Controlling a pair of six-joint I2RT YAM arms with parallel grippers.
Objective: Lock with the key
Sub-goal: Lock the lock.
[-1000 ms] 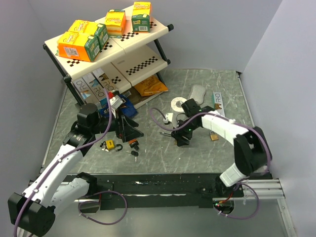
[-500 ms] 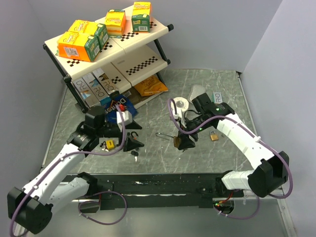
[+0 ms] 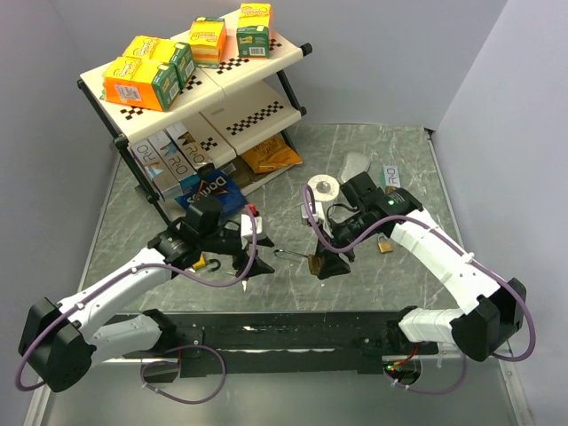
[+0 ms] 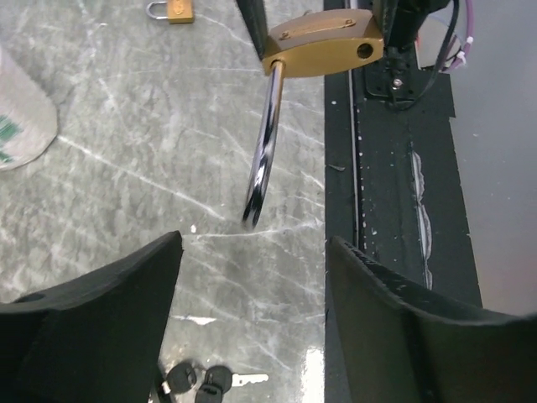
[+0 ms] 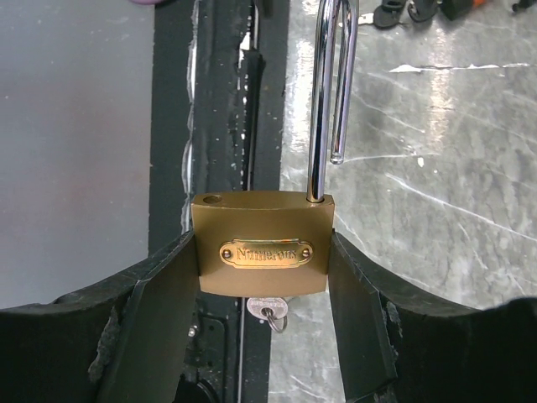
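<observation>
My right gripper [image 3: 321, 264] is shut on a brass padlock [image 3: 314, 264] and holds it above the table near the front edge. In the right wrist view the padlock [image 5: 262, 252] sits squarely between my fingers, its steel shackle [image 5: 323, 101] is open, and a key [image 5: 268, 311] is in its underside. My left gripper [image 3: 249, 260] is open and empty, just left of the shackle tip. In the left wrist view the padlock [image 4: 323, 46] hangs ahead with its open shackle [image 4: 264, 159] pointing toward my gripper [image 4: 252, 327]. Loose black-headed keys [image 4: 201, 382] lie on the table below.
A small brass padlock [image 3: 384, 244] lies on the table to the right and also shows in the left wrist view [image 4: 176, 10]. A shelf rack [image 3: 204, 98] with boxes stands at the back left. A white disc [image 3: 321, 186] and a grey pouch [image 3: 353, 164] lie behind. A black rail [image 3: 293, 333] runs along the front.
My right gripper has lifted the padlock off the table and brought it a little nearer. My left gripper has swung right, away from the loose keys, toward the shackle.
</observation>
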